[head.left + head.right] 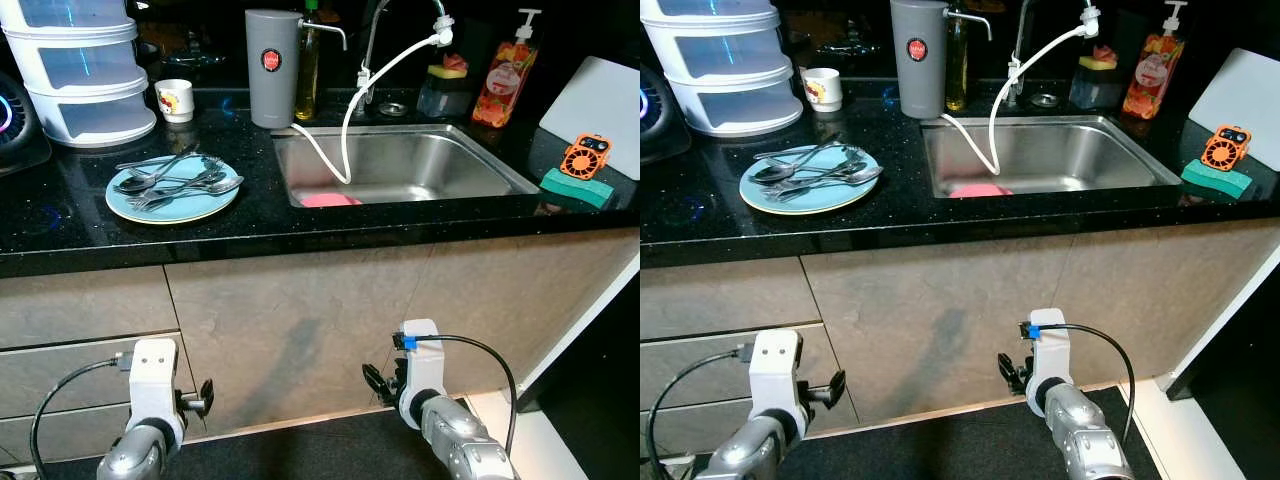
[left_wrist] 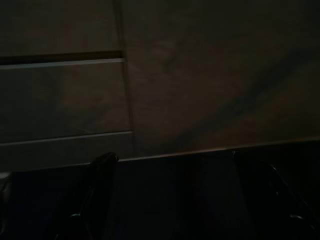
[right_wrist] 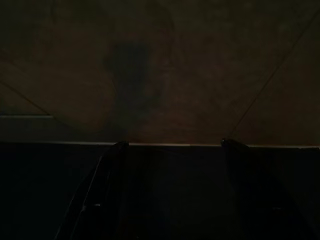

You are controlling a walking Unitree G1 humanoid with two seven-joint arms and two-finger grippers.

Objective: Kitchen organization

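Note:
A light blue plate (image 1: 190,208) lies on the black counter (image 1: 60,215), left of the sink, with several spoons and forks (image 1: 170,178) piled on it. The steel sink (image 1: 420,165) holds a pink item (image 1: 330,200), and a white hose (image 1: 348,140) hangs into it from the tap. Both arms hang low in front of the cabinet fronts, well below the counter. My left gripper (image 2: 172,157) is open with nothing between its fingers. My right gripper (image 3: 175,144) is also open and holds nothing.
At the counter's back stand a white stacked container (image 1: 85,70), a white mug (image 1: 175,100), a grey jug (image 1: 272,68), an oil bottle (image 1: 307,70) and a soap dispenser (image 1: 505,75). At the right lie a green sponge (image 1: 575,188), an orange gadget (image 1: 586,156) and a white board (image 1: 600,105). Drawers (image 1: 80,305) are at lower left.

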